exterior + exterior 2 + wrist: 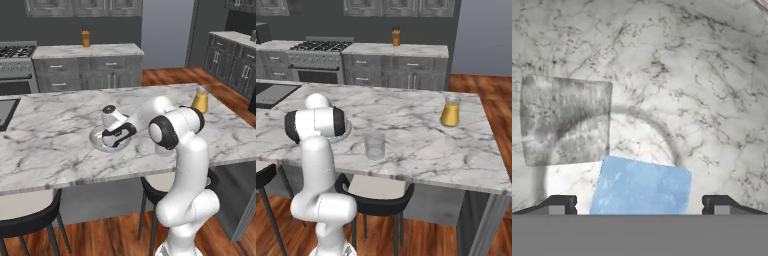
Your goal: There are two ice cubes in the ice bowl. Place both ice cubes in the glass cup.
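Pale blue ice cube: small translucent pale blue ice cube [641, 186], at the bottom centre of the hand view, lying between the two dark finger tips; contact with either tip cannot be told.
Whitish ice cube: small greyish-white translucent ice cube [564, 121], at the left of the hand view, just beside the blue one, up and to its left.
Ice bowl: wide shallow clear-glass ice bowl [96, 141], left of centre in the left base view, resting on the marble top; both cubes lie inside it, its curved floor visible behind them in the hand view.
Gripper: two-finger gripper [639, 204] lowered into the bowl, its tips set wide, one at each side of the blue cube, nothing clamped.
Glass cup: short clear colourless glass tumbler [375, 145], centre of the right base view, upright, near the bowl.
Juice glass: glass of orange-yellow liquid [450, 112], right of centre in the same view, well apart from the tumbler.
Counter: white grey-veined marble island top [421, 135] carrying all three vessels.
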